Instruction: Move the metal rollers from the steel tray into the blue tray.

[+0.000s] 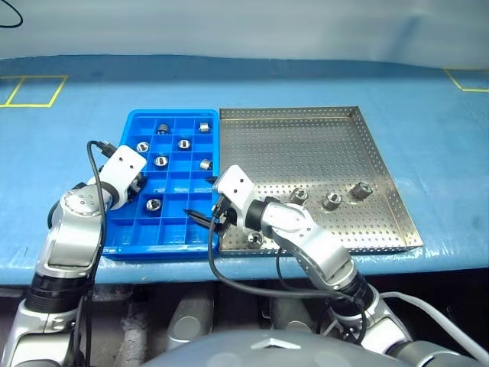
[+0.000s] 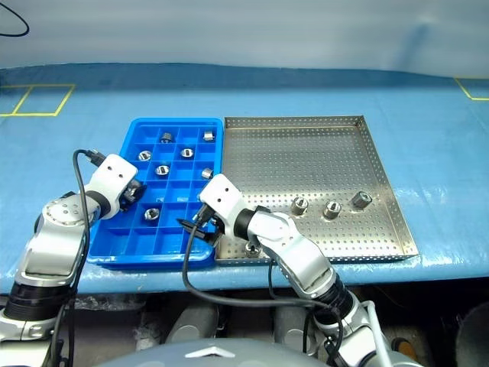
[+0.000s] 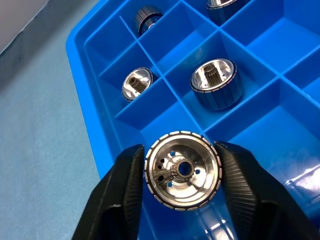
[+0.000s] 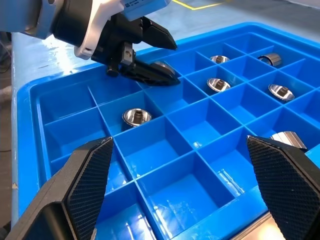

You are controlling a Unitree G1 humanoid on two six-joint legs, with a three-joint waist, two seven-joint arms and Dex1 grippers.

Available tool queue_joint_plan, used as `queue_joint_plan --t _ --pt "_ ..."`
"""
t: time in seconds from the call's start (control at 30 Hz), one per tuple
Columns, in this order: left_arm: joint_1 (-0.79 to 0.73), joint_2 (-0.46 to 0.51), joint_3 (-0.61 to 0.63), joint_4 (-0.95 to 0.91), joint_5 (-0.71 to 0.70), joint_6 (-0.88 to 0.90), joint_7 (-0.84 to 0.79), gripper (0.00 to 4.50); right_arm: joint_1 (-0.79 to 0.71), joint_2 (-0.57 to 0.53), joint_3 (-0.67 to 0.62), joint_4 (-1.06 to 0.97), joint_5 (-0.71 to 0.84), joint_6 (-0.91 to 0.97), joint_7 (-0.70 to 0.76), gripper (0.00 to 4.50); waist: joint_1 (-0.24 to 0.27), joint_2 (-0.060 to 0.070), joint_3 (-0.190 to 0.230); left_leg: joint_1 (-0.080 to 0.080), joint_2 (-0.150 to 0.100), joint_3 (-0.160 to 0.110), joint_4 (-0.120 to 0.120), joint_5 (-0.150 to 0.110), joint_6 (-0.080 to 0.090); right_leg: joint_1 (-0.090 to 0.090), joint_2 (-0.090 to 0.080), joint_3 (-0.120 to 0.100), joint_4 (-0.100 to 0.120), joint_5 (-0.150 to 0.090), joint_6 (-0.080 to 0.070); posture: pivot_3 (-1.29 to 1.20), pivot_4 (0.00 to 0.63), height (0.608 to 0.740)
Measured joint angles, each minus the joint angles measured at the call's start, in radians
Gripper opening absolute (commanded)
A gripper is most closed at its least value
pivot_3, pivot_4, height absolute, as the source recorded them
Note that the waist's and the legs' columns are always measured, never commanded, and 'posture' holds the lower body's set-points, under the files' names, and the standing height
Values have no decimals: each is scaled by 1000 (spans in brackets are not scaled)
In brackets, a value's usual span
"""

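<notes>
Closest to the lens, in the left wrist view, one roller (image 3: 182, 170) sits between the left tool's (image 3: 182, 192) two black fingers, low in a compartment of the blue tray (image 1: 122, 248). Whether the pads grip it or have just let go, I cannot tell. Seven other metal rollers (image 1: 160, 161) lie one to a cell, mostly in the tray's upper rows. Four more wait on the steel tray (image 1: 306, 138), right of centre frame: three in a row (image 1: 331, 201) toward its lower right, one (image 1: 255, 240) at the near rim. Right tool (image 4: 182, 187) hovers fully open and empty over the blue tray's lower right corner. Best practice, in my judgement: spread the left fingers fully, lift straight up clear of the cell walls. Blue worktop (image 1: 252, 84) beneath.
</notes>
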Motion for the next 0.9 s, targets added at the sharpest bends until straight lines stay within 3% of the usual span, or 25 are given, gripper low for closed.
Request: queue_joint_plan --t 0.07,0.2,0.4,0.6,0.9 --pt "-46 8 0 0 -8 1 -6 4464 8 -16 -9 -28 0 12 -5 4500 0 0 0 0 0 0 0 0 0 0 0 0 0 0 0 70 150 740" --pt "-146 29 -4 4 -45 -6 -53 4464 42 -54 -53 -97 -3 34 -25 4500 -5 0 0 0 0 0 0 0 0 0 -1 -1 -1 0 0 26 150 740" --pt "-388 -2 -105 73 -178 -162 -265 4464 167 -156 -173 -257 0 106 -57 4500 -19 -1 1 -2 -1 2 2 -1 2 1 -3 0 -2 0 1 -71 150 740" --pt "-577 -46 -306 360 -194 -429 -538 4464 339 -284 -342 -408 11 184 -63 4500 -61 -1 1 -3 -1 5 3 -2 5 0 -2 1 -2 0 1 -169 150 740" --pt "-677 -141 -456 764 -183 -1019 -896 4464 514 -288 -457 -542 33 235 -110 4500 -132 -1 1 -2 1 11 5 -3 7 0 0 5 -1 1 4 -256 150 740"
